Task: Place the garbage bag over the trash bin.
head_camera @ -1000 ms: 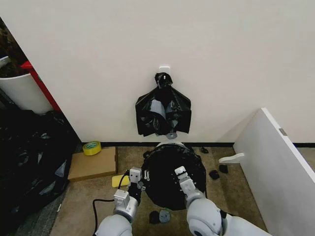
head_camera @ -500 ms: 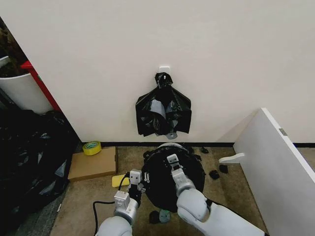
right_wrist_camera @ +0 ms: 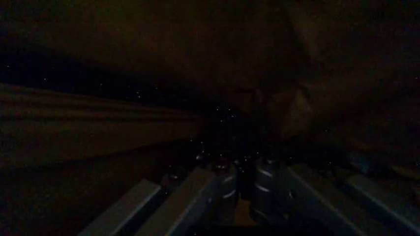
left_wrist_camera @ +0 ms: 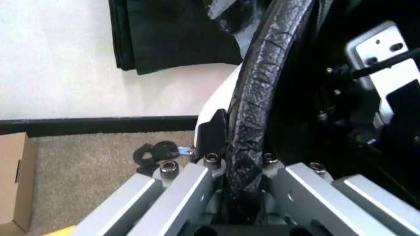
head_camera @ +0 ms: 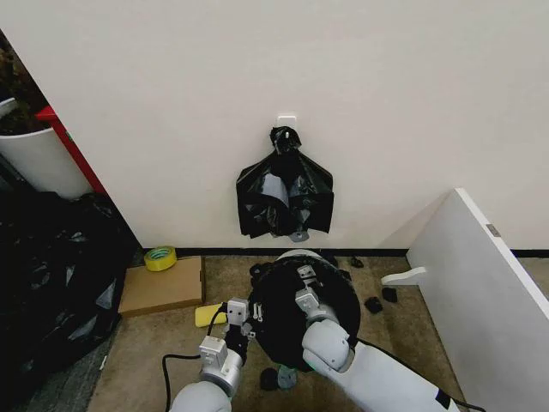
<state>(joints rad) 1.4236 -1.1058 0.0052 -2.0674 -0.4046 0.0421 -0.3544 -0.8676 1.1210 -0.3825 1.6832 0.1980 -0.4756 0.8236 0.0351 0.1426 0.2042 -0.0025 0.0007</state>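
Carpet by white wall | left gripper (head_camera: 243, 314) pinching garbage bag (head_camera: 279, 330) at trash bin (head_camera: 296, 255) rim | right gripper (head_camera: 305, 281) reaching inside, grip unclear

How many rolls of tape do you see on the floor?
1. The yellow-green tape roll lies by the wall, at the far edge of the flat cardboard box. Others may be hidden behind the black plastic heap.

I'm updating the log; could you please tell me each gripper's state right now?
Left gripper: shut on the garbage bag at the trash bin rim.
Right gripper: shut inside the trash bin; cannot tell if it holds anything.

Overhead head view; close wrist views
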